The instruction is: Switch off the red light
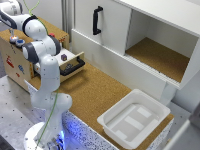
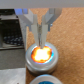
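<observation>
Red light (image 2: 41,53) glowing orange (blown-out centre), pale rim; end effector (image 2: 42,35) fingers together above it.

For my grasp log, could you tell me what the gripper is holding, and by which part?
Nothing is held: the gripper has its fingertips together just above the glowing red light.

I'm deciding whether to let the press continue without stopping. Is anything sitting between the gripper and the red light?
Nothing visible does. In the wrist view the gripper hangs right over the glowing red light, jaws nearly together and fingertips at its upper edge, with no object between them. The blue button lies beside the lamp, off that path.
</observation>
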`<state>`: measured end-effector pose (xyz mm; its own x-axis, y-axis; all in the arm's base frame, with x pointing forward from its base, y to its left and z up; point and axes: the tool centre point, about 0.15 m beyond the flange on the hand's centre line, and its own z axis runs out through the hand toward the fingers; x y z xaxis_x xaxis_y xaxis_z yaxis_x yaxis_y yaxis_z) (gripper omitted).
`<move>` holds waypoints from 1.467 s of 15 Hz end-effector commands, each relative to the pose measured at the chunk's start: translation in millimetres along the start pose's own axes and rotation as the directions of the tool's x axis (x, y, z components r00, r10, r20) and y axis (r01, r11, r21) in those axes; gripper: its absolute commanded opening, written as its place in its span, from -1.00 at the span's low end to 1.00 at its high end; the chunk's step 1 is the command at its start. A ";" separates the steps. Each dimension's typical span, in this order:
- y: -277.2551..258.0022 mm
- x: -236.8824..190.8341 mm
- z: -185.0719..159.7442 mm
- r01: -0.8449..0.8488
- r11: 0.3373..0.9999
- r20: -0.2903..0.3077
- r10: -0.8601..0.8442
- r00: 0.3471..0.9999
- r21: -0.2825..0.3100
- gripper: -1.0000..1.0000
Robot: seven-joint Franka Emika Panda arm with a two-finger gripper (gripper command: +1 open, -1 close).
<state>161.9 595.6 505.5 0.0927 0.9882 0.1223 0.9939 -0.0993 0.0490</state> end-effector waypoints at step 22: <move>96.2 -187.9 -26.6 -0.295 0.955 0.151 0.295 0.944 -0.018 1.00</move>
<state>232.9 471.5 545.7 0.4233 0.9002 -0.1020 0.9051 -0.4152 0.0919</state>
